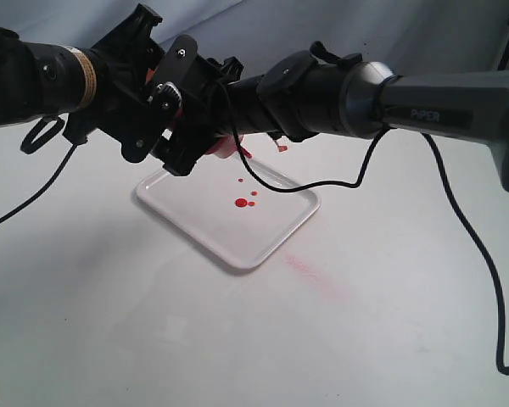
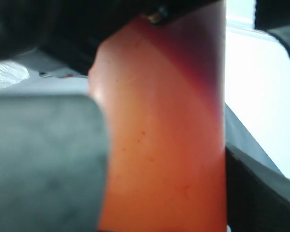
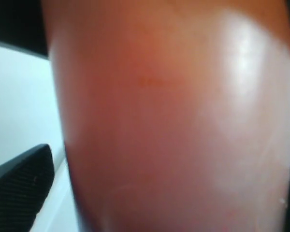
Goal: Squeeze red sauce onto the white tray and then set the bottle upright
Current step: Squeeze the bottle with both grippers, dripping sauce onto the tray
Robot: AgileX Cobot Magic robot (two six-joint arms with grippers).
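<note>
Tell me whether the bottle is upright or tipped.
Tipped. In the exterior view the bottle hangs above the white tray, nozzle angled down toward the red sauce drops on it.

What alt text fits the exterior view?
Left arm and right arm meet over a white tray, holding a red bottle tilted above it. Red sauce drops dot the tray; a pink smear marks the table beside it.

The only legible text was the word "PiPER", printed on the right arm's grey forearm housing [image 1: 458, 106].
</note>
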